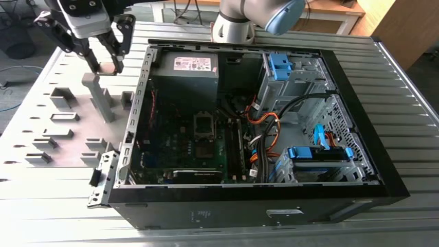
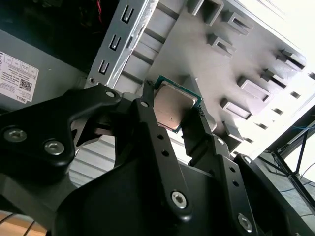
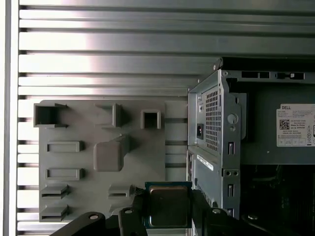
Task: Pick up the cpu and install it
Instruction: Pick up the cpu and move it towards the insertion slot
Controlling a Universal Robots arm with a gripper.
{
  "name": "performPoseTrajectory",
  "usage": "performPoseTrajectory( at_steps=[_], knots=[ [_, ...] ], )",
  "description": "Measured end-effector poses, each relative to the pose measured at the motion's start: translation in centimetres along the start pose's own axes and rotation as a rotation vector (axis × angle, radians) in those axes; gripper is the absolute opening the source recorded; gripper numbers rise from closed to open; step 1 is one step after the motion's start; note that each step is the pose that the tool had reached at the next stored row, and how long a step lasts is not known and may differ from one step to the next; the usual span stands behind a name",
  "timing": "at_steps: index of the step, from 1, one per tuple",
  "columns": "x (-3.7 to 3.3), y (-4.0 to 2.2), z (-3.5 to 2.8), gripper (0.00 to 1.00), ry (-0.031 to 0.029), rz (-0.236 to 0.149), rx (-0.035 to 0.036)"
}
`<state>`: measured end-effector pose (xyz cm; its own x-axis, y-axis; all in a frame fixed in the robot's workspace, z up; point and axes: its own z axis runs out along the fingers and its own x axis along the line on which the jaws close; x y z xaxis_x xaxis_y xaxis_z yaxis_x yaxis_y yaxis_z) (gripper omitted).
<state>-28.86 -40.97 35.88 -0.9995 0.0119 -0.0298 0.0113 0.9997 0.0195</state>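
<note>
Open black computer case, flat grey plastic holder board beside it.
Above the board hangs the black two-finger gripper, fingers clamped on opposite edges of the small square silvery-topped cpu, clear of the holders.

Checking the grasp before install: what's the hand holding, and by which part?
The hand holds the cpu, pinched by two opposite side edges between its fingers.

White printed label on power supply, small print illegible
</note>
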Motion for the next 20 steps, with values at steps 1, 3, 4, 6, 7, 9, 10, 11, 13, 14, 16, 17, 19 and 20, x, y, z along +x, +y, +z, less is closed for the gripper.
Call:
performPoseTrajectory(
  at_steps=[1, 3, 4, 6, 7, 9, 10, 11, 13, 14, 16, 17, 19, 20],
  knots=[
    [-0.25, 0.00, 0.01, 0.47, 0.0000, 0.000, 0.0000],
    [-0.74, 0.00, 0.03, 0.47, 0.0001, 0.000, 0.0000],
    [-0.98, 0.01, 0.04, 0.47, 0.0000, 0.000, -0.0001],
    [-1.49, 0.01, 0.05, 0.47, 0.0001, 0.000, -0.0001],
    [-1.73, 0.01, 0.06, 0.47, 0.0001, 0.000, -0.0001],
    [-2.21, 0.01, 0.07, 0.47, 0.0002, 0.000, 0.0000],
    [-2.44, 0.02, 0.08, 0.47, 0.0003, 0.000, 0.0001],
    [-2.68, 0.02, 0.09, 0.47, 0.0002, 0.000, 0.0000],
    [-3.19, 0.02, 0.11, 0.47, 0.0002, 0.000, 0.0000],
    [-3.44, 0.02, 0.12, 0.47, 0.0002, 0.000, -0.0001],
    [-3.94, 0.01, 0.13, 0.47, 0.0002, 0.000, -0.0001],
    [-4.19, 0.02, 0.14, 0.47, 0.0003, 0.000, -0.0001],
    [-4.76, 0.01, 0.15, 0.47, 0.0005, 0.000, 0.0001],
    [-5.03, 0.01, 0.16, 0.47, 0.0005, 0.000, 0.0000]
  ],
)
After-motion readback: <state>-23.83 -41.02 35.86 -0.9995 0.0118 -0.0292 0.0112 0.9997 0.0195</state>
